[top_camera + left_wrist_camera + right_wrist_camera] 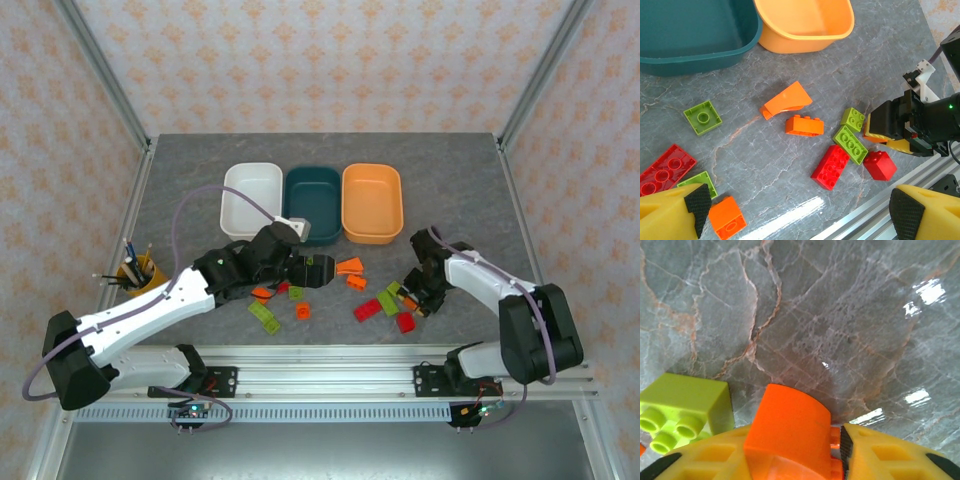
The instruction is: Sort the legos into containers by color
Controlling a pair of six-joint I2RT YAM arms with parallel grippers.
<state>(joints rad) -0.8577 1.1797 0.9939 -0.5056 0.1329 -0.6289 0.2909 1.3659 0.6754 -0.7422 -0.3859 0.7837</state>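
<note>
— Left gripper [318, 269]: where is it, and how do its jaws stand?
— From above, it hangs over the grey table [180, 180] at six o'clock of the teal tub [312, 200], jaws spread wide and holding nothing.
— The tubs?
— White tub [250, 195], teal tub and orange tub [372, 200] stand side by side in a row, each with its long axis running twelve to six. The legos [367, 310] lie scattered at six o'clock of them. A cup of pens [137, 270] stands at nine o'clock.
— And the right gripper [424, 298]?
— It is at the three o'clock end of the scatter.
— Left wrist view?
— Yellow fingers [670, 215] sit far apart in the bottom corners. The orange wedge [787, 100] lies along two to eight, thin end towards eight. The red brick [831, 167] runs one to seven. Any stud lettering is too small to read.
— Right wrist view?
— The curved orange brick [787, 425] is pinched between the right gripper's fingers. A lime brick [685, 410] lies at nine o'clock of it, studs towards seven.
</note>
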